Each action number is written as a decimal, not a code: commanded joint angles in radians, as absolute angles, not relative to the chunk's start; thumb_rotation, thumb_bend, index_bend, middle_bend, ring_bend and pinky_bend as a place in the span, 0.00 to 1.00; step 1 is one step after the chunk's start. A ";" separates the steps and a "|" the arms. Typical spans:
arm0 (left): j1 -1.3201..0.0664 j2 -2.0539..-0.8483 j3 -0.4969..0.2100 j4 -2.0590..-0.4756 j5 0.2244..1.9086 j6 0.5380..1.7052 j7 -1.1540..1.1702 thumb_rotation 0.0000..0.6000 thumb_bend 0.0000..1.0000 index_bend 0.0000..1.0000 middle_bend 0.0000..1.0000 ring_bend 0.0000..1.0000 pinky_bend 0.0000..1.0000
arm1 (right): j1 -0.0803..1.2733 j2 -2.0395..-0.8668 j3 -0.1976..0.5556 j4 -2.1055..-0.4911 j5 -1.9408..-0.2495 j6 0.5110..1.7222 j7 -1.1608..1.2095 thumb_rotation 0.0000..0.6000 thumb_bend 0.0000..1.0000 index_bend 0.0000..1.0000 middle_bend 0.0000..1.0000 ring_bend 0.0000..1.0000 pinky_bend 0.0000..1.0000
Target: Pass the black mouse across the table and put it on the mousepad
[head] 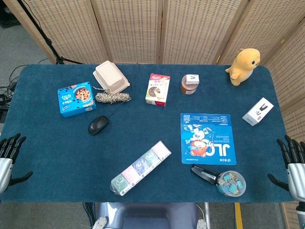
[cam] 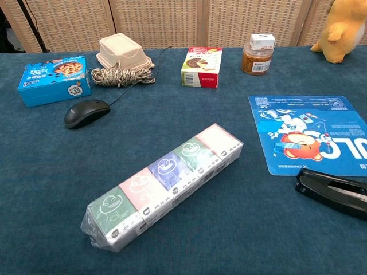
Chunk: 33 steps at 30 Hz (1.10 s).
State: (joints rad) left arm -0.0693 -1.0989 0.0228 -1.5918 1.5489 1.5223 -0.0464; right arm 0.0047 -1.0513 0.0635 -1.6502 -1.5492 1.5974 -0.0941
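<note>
The black mouse (head: 98, 125) (cam: 86, 113) lies on the blue cloth left of centre, its cable running back toward the rope coil. The blue printed mousepad (head: 207, 138) (cam: 312, 133) lies flat to the right of centre. My left hand (head: 7, 157) hangs at the table's near left edge, fingers spread, holding nothing, far from the mouse. My right hand (head: 293, 164) is at the near right edge, fingers apart and empty, right of the mousepad. Neither hand shows in the chest view.
A wrapped row of tissue packs (head: 141, 168) lies diagonally between mouse and mousepad. A black stapler (head: 205, 174) and cup of clips (head: 230, 183) sit at the pad's near edge. Cookie box (head: 76, 98), rope coil (head: 112, 97), takeaway box (head: 110, 76), snack box (head: 158, 89), jar (head: 190, 84), plush (head: 244, 66) and white box (head: 258, 111) stand further back.
</note>
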 commanded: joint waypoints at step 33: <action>-0.568 -1.364 -0.243 -1.555 0.988 0.898 0.205 1.00 0.00 0.00 0.00 0.00 0.05 | 0.016 -1.046 0.070 -1.649 -1.534 1.568 -0.065 1.00 0.00 0.00 0.00 0.00 0.00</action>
State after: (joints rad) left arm -0.4903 -1.2873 -0.2077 -1.6030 1.1017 0.9668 0.1293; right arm 0.0159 -1.0466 0.0690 -1.6495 -1.5357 1.5701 -0.0674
